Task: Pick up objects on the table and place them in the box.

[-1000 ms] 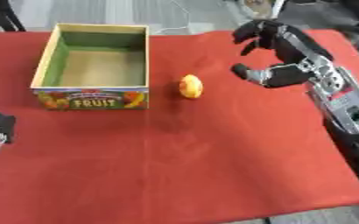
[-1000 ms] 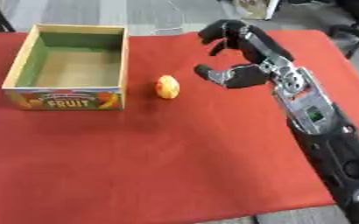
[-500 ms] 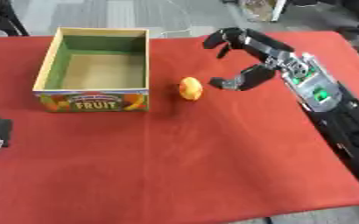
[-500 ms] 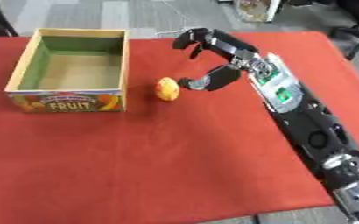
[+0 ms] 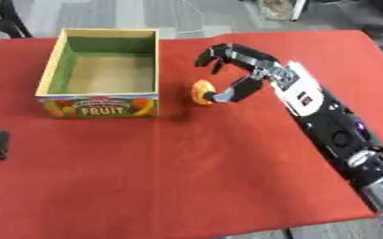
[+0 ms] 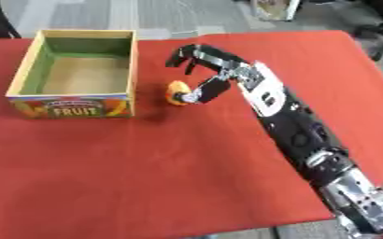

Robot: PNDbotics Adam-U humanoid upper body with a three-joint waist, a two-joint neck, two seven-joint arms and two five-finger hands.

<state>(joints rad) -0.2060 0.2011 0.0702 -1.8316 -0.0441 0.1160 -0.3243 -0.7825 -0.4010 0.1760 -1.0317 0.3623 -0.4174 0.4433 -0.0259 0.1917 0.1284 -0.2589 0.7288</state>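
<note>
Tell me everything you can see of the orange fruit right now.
The fruit is small, rounded, orange-yellow and smooth-looking. It sits on the red cloth just right of the box, apart from its wall. The right hand arches over it, fingers spread above, thumb tip in front of and above it, not yet touching. It is not lifted.

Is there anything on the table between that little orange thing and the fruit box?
No, only bare red tablecloth separates the orange object from the box, clearest in the left eye view.

Open-topped fruit box (image 5: 102,102) far left, its right wall just beside orange object (image 5: 202,91), red tablecloth (image 5: 195,177) bare near side
</note>
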